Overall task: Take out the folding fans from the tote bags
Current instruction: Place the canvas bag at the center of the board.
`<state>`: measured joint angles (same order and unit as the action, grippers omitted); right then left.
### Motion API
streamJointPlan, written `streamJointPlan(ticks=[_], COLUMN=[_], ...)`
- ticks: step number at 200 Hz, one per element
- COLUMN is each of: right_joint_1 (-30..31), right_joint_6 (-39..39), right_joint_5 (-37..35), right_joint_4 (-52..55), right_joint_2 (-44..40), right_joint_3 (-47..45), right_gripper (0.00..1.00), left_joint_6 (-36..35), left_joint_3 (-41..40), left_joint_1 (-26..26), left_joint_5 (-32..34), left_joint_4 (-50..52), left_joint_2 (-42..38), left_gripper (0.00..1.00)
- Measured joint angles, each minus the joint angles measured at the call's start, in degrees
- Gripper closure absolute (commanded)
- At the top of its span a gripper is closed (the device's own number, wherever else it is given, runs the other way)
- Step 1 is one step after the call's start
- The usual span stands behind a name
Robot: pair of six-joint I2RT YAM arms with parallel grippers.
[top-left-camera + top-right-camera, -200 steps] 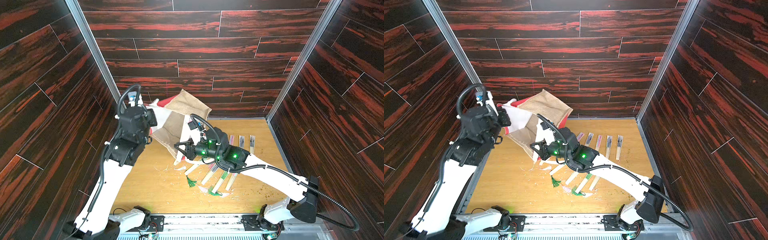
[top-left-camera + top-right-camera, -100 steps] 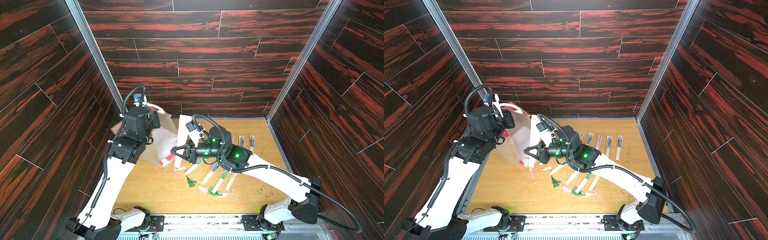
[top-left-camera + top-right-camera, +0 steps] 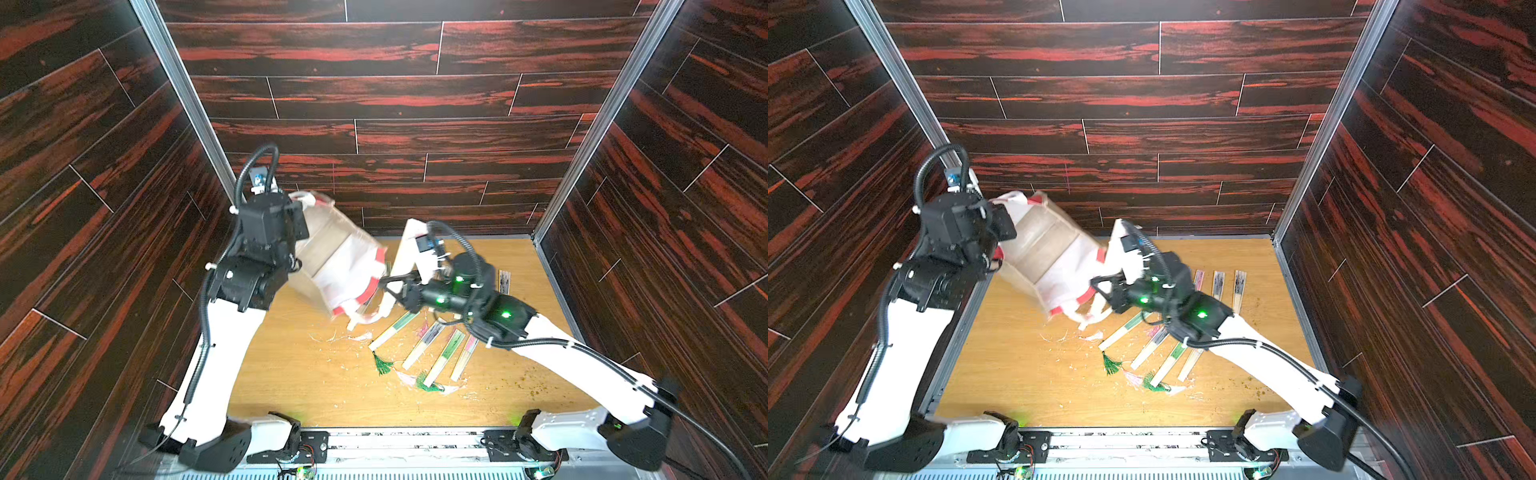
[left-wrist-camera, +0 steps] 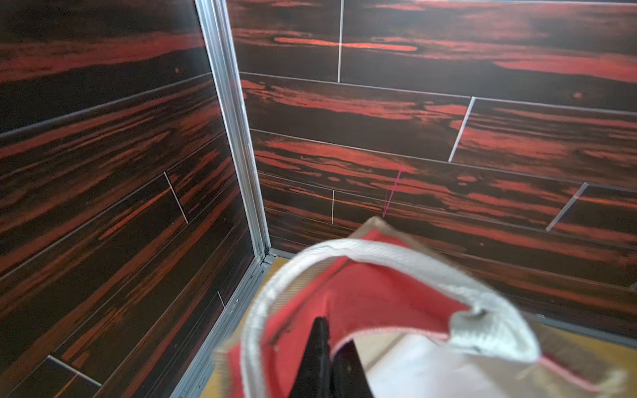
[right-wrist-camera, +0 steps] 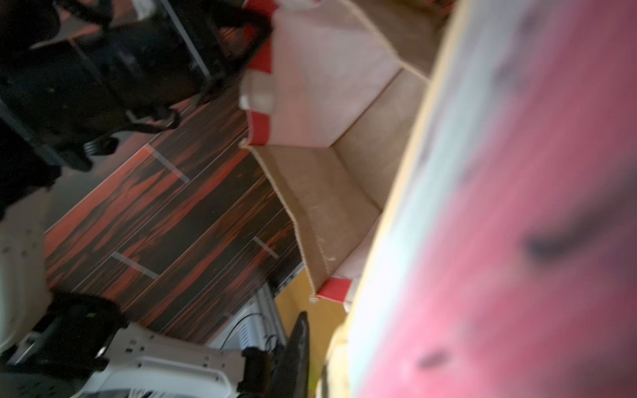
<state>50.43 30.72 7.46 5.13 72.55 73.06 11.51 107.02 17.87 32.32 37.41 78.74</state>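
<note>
Holding tote bag (image 3: 332, 257) tilted over worktop (image 3: 291, 374).
Left pincer (image 4: 325, 330) clamped on its red panel; right pincer (image 3: 390, 286) gripping a pink-printed folding fan (image 5: 499, 206).

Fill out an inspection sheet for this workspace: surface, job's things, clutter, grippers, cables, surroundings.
Surface: light wooden tabletop, littered around the middle.
Job's things: tote bag lifted and tipped, mouth toward the right arm; four front fans splayed on the table; three back-row fans side by side; held fan beside the bag's mouth.
Clutter: pale shreds, dark crumbs.
Grippers: left gripper shut on the bag's red panel; right gripper shut on the held fan.
Cables: black corrugated cables loop over both wrists and trail along the right arm; no snag seen.
Surroundings: dark red wood-grain walls, metal corner posts.
</note>
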Motion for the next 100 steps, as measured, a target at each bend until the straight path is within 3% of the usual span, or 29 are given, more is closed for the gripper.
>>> streamJointPlan(ticks=[100], right_joint_1=[-1.4], right_joint_6=[1.8], right_joint_5=[-13.1], right_joint_4=[7.8], right_joint_2=[-8.2], right_joint_3=[-5.9], right_gripper=[1.0], left_joint_6=[16.9], left_joint_3=[9.0], left_joint_1=[-3.0], left_joint_5=[-4.3], left_joint_4=[5.6], left_joint_2=[15.7], left_gripper=[1.0])
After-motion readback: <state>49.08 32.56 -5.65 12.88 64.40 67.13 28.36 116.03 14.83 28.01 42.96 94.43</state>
